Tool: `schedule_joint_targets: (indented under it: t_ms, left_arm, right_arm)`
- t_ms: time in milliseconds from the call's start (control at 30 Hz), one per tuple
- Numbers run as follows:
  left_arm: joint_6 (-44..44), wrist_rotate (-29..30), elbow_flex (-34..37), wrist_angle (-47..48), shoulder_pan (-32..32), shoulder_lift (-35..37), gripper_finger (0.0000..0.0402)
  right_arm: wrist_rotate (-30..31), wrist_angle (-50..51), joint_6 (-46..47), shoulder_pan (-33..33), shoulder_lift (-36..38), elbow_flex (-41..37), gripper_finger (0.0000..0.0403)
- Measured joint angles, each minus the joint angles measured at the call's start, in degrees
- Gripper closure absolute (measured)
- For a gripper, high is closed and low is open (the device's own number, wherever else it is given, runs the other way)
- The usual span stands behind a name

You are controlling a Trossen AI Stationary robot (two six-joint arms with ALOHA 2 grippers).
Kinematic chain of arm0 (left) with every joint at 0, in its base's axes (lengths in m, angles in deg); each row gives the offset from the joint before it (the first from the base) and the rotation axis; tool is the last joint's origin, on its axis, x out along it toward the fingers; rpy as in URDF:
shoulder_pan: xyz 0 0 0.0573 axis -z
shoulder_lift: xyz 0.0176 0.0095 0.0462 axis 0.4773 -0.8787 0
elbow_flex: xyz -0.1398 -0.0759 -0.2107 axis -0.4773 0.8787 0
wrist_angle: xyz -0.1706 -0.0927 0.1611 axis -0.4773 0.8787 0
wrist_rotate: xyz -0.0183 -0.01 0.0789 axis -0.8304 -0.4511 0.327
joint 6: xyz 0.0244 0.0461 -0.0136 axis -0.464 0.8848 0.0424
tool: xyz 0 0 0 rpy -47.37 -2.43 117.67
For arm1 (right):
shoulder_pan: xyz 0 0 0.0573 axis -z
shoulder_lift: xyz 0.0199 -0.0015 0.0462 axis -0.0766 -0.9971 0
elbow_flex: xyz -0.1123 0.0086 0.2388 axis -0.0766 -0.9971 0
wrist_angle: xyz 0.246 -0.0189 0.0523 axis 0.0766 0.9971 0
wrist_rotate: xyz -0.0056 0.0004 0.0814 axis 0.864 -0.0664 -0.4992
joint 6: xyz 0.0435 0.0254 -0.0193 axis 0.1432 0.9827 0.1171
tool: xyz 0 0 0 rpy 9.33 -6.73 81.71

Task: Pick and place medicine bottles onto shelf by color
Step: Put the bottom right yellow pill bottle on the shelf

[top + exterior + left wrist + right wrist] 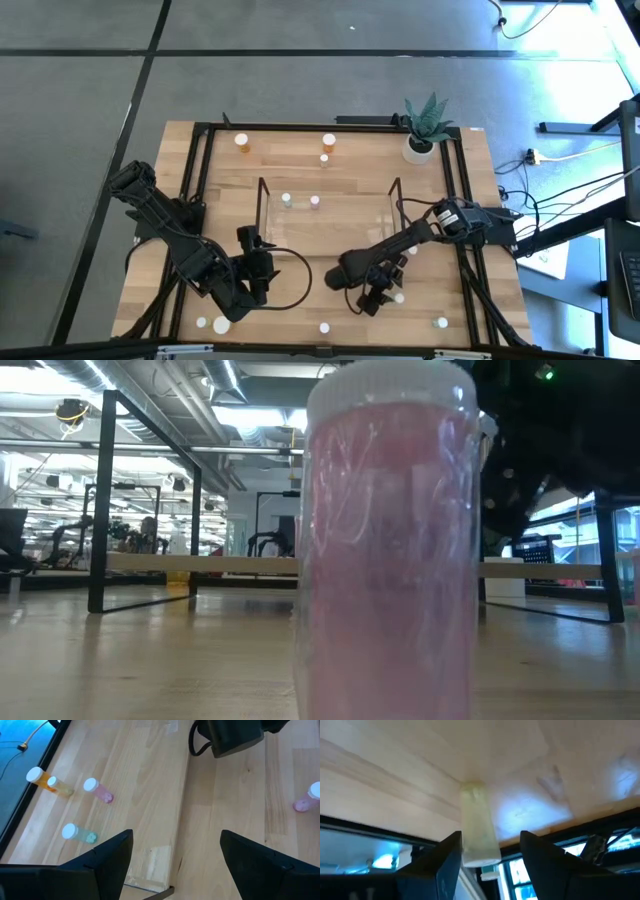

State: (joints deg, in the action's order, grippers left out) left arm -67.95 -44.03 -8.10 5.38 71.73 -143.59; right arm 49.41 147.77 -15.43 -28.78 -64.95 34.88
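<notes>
Smooth pale wood table (340, 160); glossy translucent plastic pink bottle (390, 550), pale wooden shelf (330, 215).

Pink bottle (390, 550) with white cap, orange bottle (50, 782), greenish bottle (79, 833), pale wooden table (330, 205)

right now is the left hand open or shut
Open: in the left wrist view the left hand's two dark fingers stand wide apart over bare wood, holding nothing.

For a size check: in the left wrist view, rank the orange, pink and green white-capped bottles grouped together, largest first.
1. Orange plastic bottle with white cap, looks longest.
2. Pink bottle and pale green bottle: look alike, so no ranking. Differing nearness to the camera makes it all unsure.
</notes>
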Motion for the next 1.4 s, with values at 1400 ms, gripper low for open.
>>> schedule_joint_targets:
  t_ms: [1400]
  left_arm:
    - [-4.80, 2.38, 0.00, 0.44, 7.82, 0.00, 0.0108]
  right_arm:
    - [32.39, 4.09, 13.61, -12.48, 3.19, 33.02, 0.0199]
